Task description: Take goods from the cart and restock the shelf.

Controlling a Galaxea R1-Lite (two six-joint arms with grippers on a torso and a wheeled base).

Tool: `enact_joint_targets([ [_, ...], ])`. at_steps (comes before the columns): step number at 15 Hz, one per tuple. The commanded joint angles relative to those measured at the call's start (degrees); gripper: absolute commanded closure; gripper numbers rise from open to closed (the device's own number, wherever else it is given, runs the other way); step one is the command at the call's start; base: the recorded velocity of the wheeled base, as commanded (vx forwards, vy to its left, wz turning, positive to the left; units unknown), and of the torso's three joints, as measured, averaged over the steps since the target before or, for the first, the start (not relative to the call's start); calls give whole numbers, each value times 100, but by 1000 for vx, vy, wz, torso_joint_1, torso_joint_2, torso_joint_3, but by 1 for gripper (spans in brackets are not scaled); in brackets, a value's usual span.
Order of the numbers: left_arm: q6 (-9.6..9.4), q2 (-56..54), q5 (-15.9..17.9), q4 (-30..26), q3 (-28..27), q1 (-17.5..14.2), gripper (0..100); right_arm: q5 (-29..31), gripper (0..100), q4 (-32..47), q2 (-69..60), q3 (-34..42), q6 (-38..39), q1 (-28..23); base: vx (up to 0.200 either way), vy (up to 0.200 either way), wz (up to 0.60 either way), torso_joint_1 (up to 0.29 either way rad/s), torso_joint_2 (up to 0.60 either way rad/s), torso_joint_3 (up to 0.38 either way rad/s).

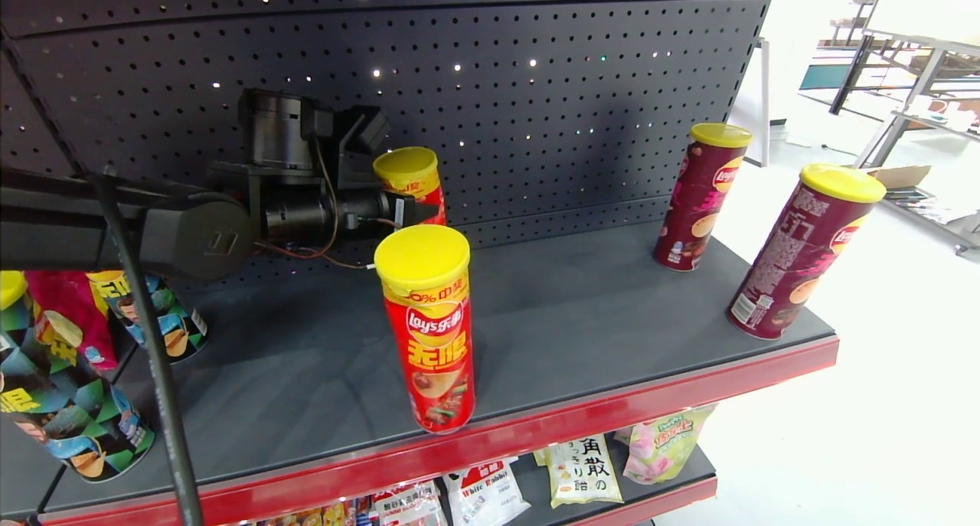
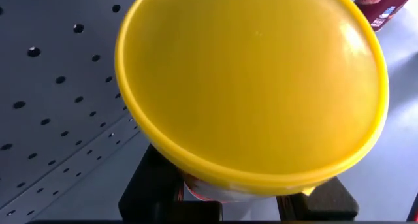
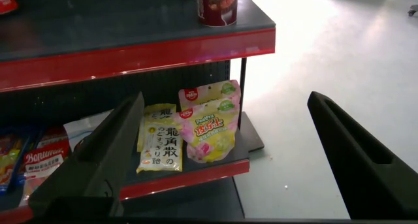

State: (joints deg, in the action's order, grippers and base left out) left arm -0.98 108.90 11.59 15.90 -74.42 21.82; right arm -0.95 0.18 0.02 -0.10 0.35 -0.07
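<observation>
- Your left gripper (image 1: 400, 209) was at the back of the shelf (image 1: 612, 334), close to the pegboard panel (image 1: 536, 89). Its fingers were clamped on either side of the rear red can (image 1: 411, 175), just under the yellow lid.
- In the left wrist view that lid (image 2: 255, 87) sat directly over the left gripper (image 2: 235, 201), with one dark finger (image 2: 147, 194) showing on each side of the can's body.
- You could not tell whether the rear red can stood on the shelf or hung just above it, because its base was hidden behind the front red can (image 1: 430, 334).
- The front red can stood upright by itself, near the red front edge of the shelf and apart from the gripper.
- Your right gripper (image 3: 261, 159) held nothing. Its fingers (image 3: 98, 165) were spread wide apart, and it faced the lower shelf (image 3: 189, 175).
- Snack bags (image 3: 209, 129) lay on the lower shelf, a yellow one just beside a pink-and-green one.
- Two maroon cans stood upright toward the right end of the shelf, one near the pegboard panel (image 1: 700, 197) and one near the front corner (image 1: 804, 250), well apart from the red cans.
- Patterned cans (image 1: 69, 403) stood at the left end of the shelf, beneath your left arm.
</observation>
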Motion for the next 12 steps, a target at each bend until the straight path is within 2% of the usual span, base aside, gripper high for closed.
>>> enact_joint_targets([
  [1, 1, 17, 1, 10, -2, 6, 100, -2, 0, -1, -2, 1, 0, -1, 0, 0, 0, 0, 0, 0],
  [11, 18, 35, -8, 10, 33, 24, 100, -2, 0, -1, -2, 1, 0, 7, 0, 0, 0, 0, 0, 0],
  [12, 18, 35, -8, 1, 33, 24, 0, -2, 0, -1, -2, 1, 0, -1, 0, 0, 0, 0, 0, 0],
])
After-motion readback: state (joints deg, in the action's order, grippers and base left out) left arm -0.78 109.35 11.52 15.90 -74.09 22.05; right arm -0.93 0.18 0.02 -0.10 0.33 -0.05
